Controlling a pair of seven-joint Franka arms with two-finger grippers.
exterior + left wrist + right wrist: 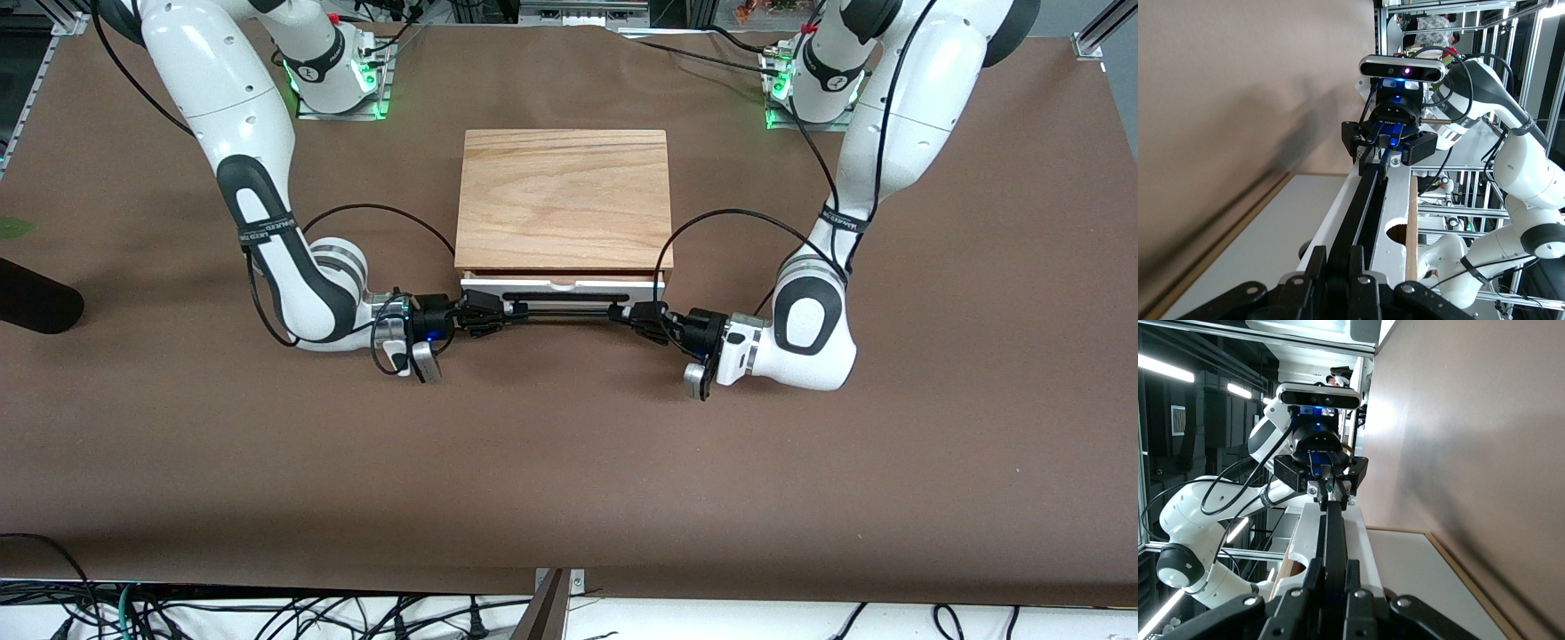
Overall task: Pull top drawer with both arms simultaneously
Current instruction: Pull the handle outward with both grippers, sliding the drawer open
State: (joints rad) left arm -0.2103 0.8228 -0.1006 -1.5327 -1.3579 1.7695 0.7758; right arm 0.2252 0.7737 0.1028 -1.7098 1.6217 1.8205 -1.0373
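The top drawer (pixel 562 286) has a white front panel and stands a little out from under the cabinet's oak top, on the side nearer the front camera. Its thin black bar handle (pixel 564 311) runs along the front. My right gripper (pixel 500 313) is shut on the handle's end toward the right arm. My left gripper (pixel 628 313) is shut on the end toward the left arm. In the left wrist view my left gripper (pixel 1336 265) clamps the handle (pixel 1361 200), with the right gripper (pixel 1388 143) farther along. In the right wrist view my right gripper (pixel 1333 579) clamps the handle (pixel 1333 530).
The cabinet's pale oak top panel (pixel 564 191) sits mid-table on the brown cover (pixel 569 462). Both forearms are held above the table beside the drawer front. A black object (pixel 36 304) lies at the right arm's end of the table. Black cables loop by the cabinet's corners.
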